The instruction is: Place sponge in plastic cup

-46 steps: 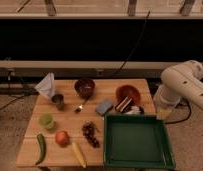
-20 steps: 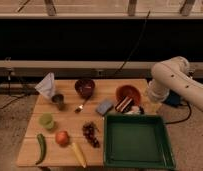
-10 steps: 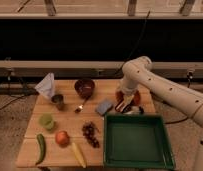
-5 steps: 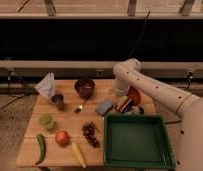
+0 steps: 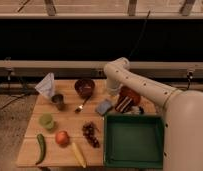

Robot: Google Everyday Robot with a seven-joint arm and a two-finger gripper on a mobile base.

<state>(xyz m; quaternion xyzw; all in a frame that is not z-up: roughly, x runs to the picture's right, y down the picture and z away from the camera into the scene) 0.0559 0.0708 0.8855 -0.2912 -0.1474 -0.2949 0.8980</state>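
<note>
The sponge point(image 5: 103, 107) is a small light-blue pad lying flat near the middle of the wooden table point(image 5: 70, 120), just left of a plate of cake. The plastic cup point(image 5: 46, 121) is a short light-green cup standing upright at the table's left side, next to a tomato. My gripper point(image 5: 111, 96) hangs at the end of the white arm, which reaches in from the right. It is just above and behind the sponge's right end, and far to the right of the cup.
A dark grey cup point(image 5: 58, 101) and a pale cloth point(image 5: 46, 85) stand behind the green cup. A dark red bowl point(image 5: 85, 87), a spoon point(image 5: 81, 106), the cake plate point(image 5: 127, 100), grapes point(image 5: 90, 134), the tomato point(image 5: 62, 137), a green vegetable point(image 5: 41, 148) and a yellow one point(image 5: 78, 154) lie around. A green tray point(image 5: 132, 140) fills the front right.
The arm has swung left from the table's right side across the cake plate, and the gripper now sits near the sponge. The objects on the table have not moved.
</note>
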